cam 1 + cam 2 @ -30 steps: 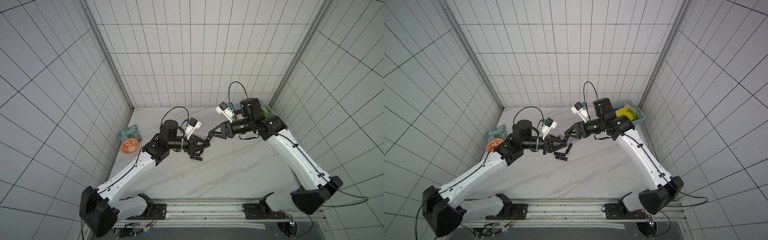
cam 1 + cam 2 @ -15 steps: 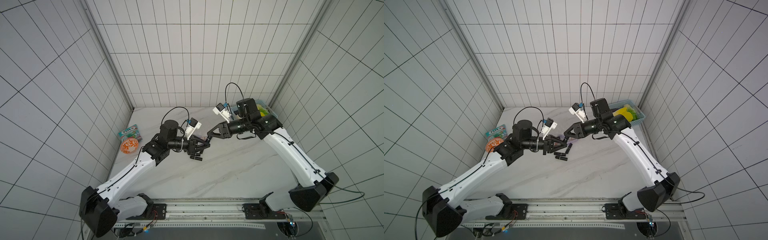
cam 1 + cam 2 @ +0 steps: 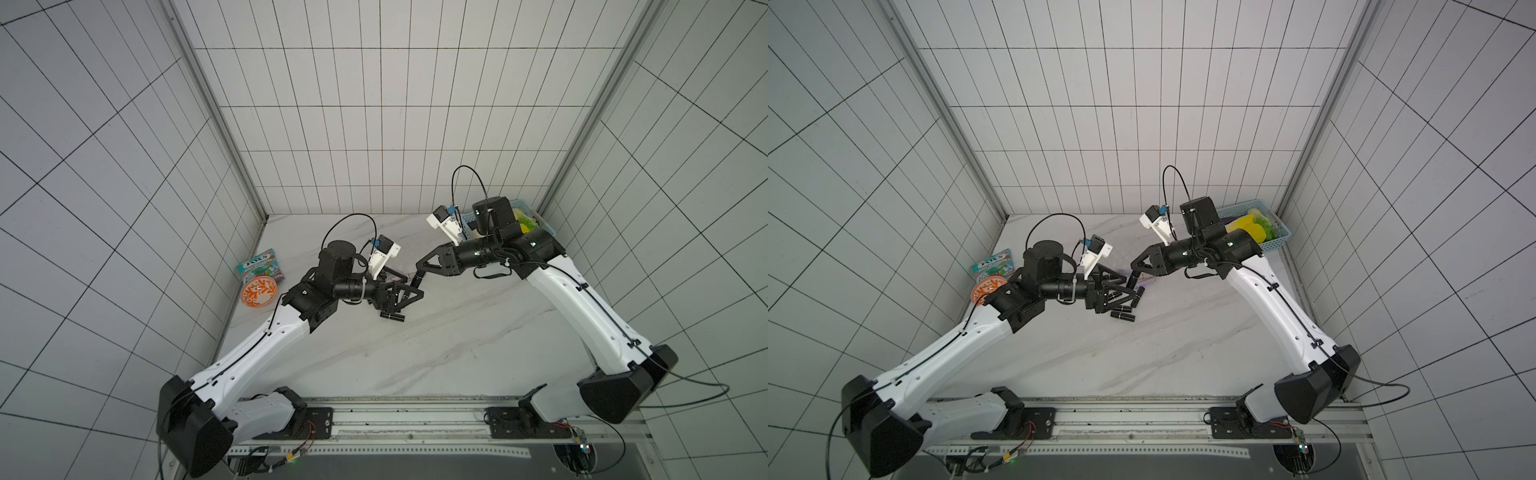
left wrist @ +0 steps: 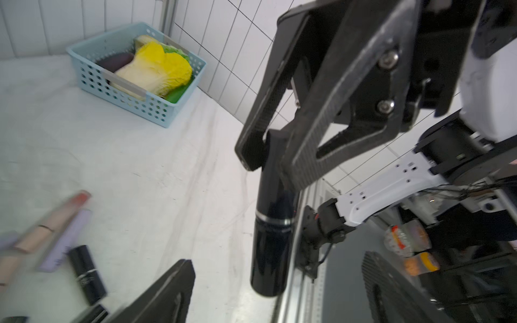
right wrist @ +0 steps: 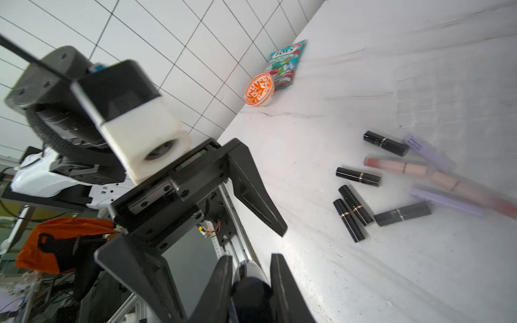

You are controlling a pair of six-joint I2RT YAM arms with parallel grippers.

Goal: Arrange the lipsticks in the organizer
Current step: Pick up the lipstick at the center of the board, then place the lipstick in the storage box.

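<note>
**Right gripper clamps a black lipstick over the marble table**

White-tiled walls enclose a white marble-look tabletop [image 3: 436, 353]. Above its middle, the right gripper [image 4: 270, 165] is closed tight on the upper end of a glossy black lipstick tube with a silver ring [image 4: 272, 243]. The tube hangs tilted below the jaws, clear of the table. The left gripper [image 3: 1124, 289] faces it with jaws spread wide and nothing in them. In the left wrist view the tube's lower end sits between the left gripper's two fingers [image 4: 167, 293] and touches neither.

The loose lipsticks [image 5: 358, 176] lie on the tabletop beneath the two grippers. They are five black tubes, two pale lilac tubes [image 5: 428, 152] and two long pink-clear ones [image 5: 396, 165], several of them touching or crossing. In both top views one black tube [image 3: 392, 316] lies on the robot-base side of the left gripper.

The clear plastic organizer [image 5: 419, 112] shows only as a faint, blurred outline just beyond the loose lipsticks, toward the back wall. Its compartments cannot be made out.

A light blue perforated basket [image 4: 95, 78] holding a yellow toy cabbage [image 4: 162, 67] stands in the back right corner. An orange-patterned bowl [image 3: 258, 292] touches a teal snack packet [image 3: 259, 266] by the left wall.
</note>
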